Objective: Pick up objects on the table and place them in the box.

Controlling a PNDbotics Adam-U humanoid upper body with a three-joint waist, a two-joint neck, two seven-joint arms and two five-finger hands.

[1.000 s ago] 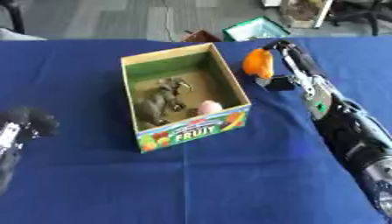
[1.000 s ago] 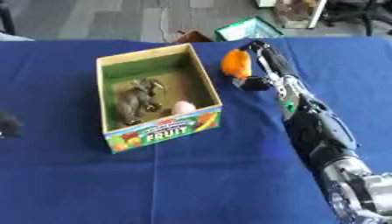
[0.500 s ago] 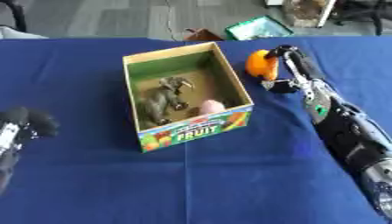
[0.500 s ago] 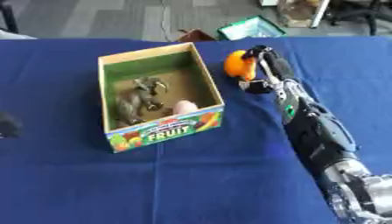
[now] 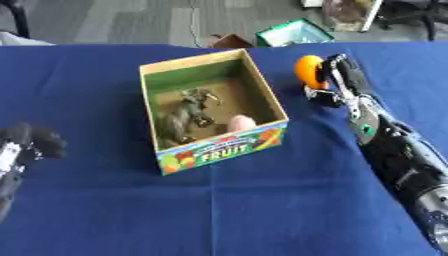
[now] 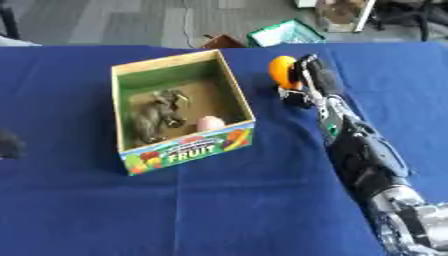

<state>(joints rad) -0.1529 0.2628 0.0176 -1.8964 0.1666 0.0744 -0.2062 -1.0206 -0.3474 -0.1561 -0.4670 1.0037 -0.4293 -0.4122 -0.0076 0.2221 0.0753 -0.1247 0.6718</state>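
Already the box [image 5: 213, 119] is holding a toy animal [image 5: 185, 114] and a pink ball [image 5: 241, 122]; at two o'clock, the right hand [image 5: 337, 80] is grasping an orange [image 5: 307, 71].

Blue-clothed table [image 5: 262, 200] bearing an open fruit box [image 5: 223, 150].

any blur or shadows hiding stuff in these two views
Left eye view: soft all over; the box walls shade its floor, so the grey figure inside is murky. The left hand is a dark smear. Right eye view: the right hand on the orange object lacks detail.
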